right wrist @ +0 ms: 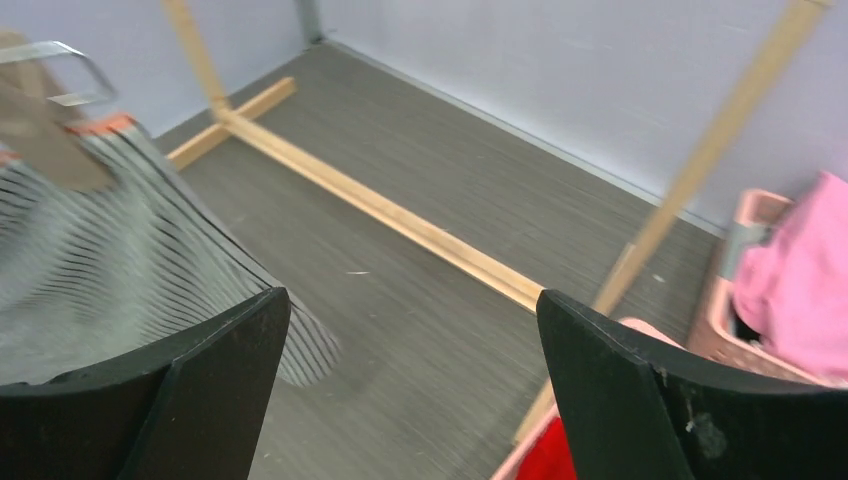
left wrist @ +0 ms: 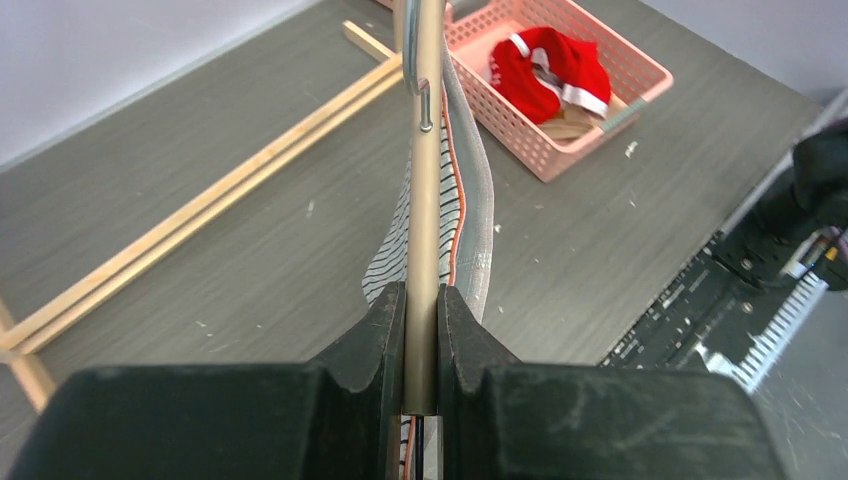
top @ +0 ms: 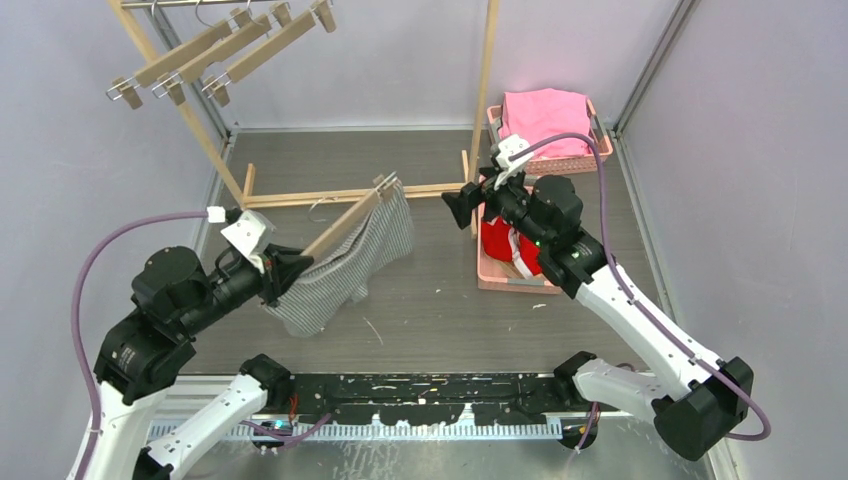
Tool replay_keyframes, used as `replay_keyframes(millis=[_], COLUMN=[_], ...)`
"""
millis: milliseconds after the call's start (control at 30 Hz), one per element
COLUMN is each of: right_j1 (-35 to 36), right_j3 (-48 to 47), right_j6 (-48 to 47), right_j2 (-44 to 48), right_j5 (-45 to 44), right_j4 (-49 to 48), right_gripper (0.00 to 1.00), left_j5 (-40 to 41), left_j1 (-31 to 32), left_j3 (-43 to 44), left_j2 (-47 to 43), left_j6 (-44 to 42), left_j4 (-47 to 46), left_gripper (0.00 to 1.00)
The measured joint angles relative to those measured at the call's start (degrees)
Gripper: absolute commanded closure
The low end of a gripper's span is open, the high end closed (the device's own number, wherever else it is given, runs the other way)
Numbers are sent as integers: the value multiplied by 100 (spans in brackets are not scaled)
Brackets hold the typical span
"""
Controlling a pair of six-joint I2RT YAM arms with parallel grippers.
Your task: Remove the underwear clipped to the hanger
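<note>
A grey-and-white striped underwear (top: 345, 272) hangs clipped to a wooden hanger (top: 345, 225) held high over the table. My left gripper (top: 285, 268) is shut on the near end of the hanger (left wrist: 427, 200), with the striped cloth (left wrist: 472, 190) hanging beside the bar. My right gripper (top: 462, 208) is open and empty, just right of the hanger's far clip (top: 386, 183). The striped cloth (right wrist: 110, 260) shows at the left of the right wrist view. A red underwear (top: 497, 243) with white trim lies in a pink basket (left wrist: 560, 160). I can make out the cream piece by the red underwear.
A wooden rack stands at the back, with an upright post (top: 487, 90) and a floor bar (top: 300, 197). Three bare hangers (top: 220, 55) hang on its rail. A second pink basket holds a pink cloth (top: 545, 115) at the back right. Walls close in on both sides.
</note>
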State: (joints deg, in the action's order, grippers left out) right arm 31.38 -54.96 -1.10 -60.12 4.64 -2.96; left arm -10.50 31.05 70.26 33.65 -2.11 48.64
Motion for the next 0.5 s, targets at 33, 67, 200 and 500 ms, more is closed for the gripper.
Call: replay_keyframes(millis=[33, 67, 200, 500], right_j1=[2, 0, 0, 0], right_j3=[-52, -85, -260, -651], right_j6=[-26, -35, -59, -212], right_j2=[13, 26, 90, 157], right_j5=[332, 531, 1429, 3226], right_j4=[61, 114, 229, 219], right_gripper=[0, 0, 0, 0], left_j5=[-105, -195, -494, -1058], left_j1=[0, 0, 0, 0], left_j3=[-57, -103, -199, -319], left_j2=[-9, -20, -109, -415], left_j6=[17, 24, 114, 223], left_j4=[13, 28, 83, 85], left_gripper=[100, 100, 100, 100])
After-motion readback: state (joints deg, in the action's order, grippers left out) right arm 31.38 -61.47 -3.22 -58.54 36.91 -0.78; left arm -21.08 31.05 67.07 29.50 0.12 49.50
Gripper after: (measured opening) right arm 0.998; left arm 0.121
